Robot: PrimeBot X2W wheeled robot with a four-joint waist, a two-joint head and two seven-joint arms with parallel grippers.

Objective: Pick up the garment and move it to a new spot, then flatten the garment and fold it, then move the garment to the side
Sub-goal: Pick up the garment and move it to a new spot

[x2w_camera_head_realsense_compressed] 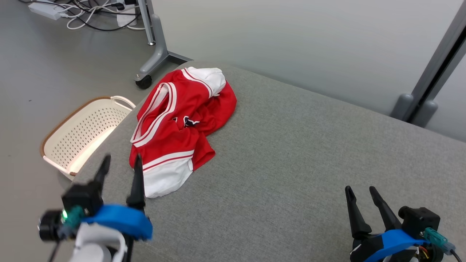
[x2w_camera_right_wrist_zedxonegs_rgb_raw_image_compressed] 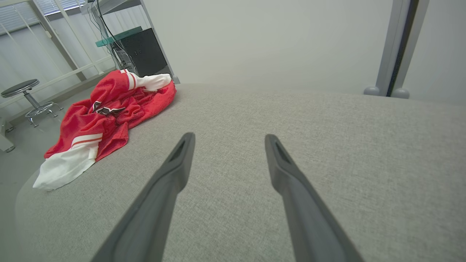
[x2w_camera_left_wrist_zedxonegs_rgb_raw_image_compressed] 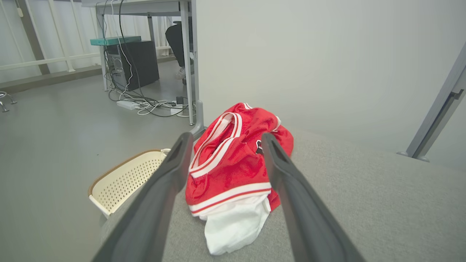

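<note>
The red and white garment point(x2w_camera_head_realsense_compressed: 182, 123) lies crumpled on the grey padded surface point(x2w_camera_head_realsense_compressed: 291, 163), at about 10 o'clock from the middle of the head view, near the surface's far left corner. The left gripper point(x2w_camera_head_realsense_compressed: 122, 157) is at 7 o'clock, close to the garment's white hem, its fingers spread apart and holding nothing. The right gripper point(x2w_camera_head_realsense_compressed: 360, 189) is at 5 o'clock, well apart from the garment, also spread and empty. A cream basket point(x2w_camera_head_realsense_compressed: 72, 142) stands on the floor at 9 o'clock.
</note>
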